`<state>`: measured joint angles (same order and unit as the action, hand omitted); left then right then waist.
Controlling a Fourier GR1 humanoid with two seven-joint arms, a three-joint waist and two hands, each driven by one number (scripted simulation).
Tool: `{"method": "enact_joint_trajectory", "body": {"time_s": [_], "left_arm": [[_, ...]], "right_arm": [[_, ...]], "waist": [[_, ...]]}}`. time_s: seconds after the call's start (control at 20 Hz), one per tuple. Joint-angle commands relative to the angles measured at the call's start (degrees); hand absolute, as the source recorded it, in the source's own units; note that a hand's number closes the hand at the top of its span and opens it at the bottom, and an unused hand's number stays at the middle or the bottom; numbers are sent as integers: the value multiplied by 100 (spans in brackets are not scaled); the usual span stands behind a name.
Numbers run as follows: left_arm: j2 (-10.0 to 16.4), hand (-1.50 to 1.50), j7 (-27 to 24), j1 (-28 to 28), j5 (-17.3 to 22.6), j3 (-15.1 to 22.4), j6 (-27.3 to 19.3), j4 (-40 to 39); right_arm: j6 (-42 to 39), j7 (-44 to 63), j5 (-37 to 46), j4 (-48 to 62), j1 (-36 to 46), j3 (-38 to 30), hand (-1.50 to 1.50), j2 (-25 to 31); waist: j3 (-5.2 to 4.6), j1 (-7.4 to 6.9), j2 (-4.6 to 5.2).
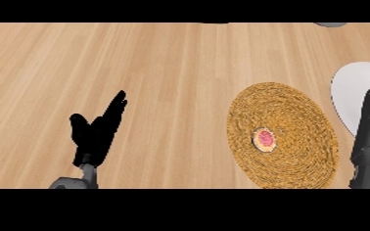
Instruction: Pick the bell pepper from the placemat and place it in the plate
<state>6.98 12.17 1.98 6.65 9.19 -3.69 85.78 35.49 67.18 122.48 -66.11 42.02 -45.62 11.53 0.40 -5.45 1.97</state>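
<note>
A: Which step?

B: Reach, judging from the layout. Nothing picked up yet.

A: Where to find the target?

B: On the round woven placemat (289, 103), slightly left of and below its centre: 1 bell pepper (265, 139), small, red inside a yellow rim, touched by neither side.

A: And the destination?

B: White plate (347, 88), cut off by the view's right edge, just beside the placemat's upper-right rim.

A: State of the 2 hands?

B: Left robot hand (98, 134) low over the bare wooden surface (166, 68), well apart from the placemat, fingers straight and pointing up, holding nothing; resting, by the look of it. Right robot hand (360, 151) at the right edge, mostly out of view, close by the placemat's right rim and the plate's lower part; cannot tell whether spread or closed, nor see anything held.

A: Next move?

B: Likely one for the right side, being far nearer. Swing left over the placemat, come down on the pepper, close around it, lift, then carry it right and up to the plate. Calls for careful aim: a small, low target on coarse weave, probably easier to nudge aside than to catch.
</note>
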Motion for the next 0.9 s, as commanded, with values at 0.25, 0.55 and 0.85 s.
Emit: {"method": "enact_joint_trajectory", "body": {"time_s": [0.25,0.55,0.85], "left_arm": [[-40,0,135,-295,-1,31,-24,-122],[-42,0,25,-572,67,-106,-75,-14],[160,0,120,-337,213,-369,74,-145]], "right_arm": [[1402,1264,674,148,-228,-888,150,-201],[2080,905,439,586,-443,-1517,150,-36],[1568,243,-1198,1759,-377,-2520,-150,118]], "waist": [[-22,284,-78],[-21,339,-114],[-11,473,-115]]}}
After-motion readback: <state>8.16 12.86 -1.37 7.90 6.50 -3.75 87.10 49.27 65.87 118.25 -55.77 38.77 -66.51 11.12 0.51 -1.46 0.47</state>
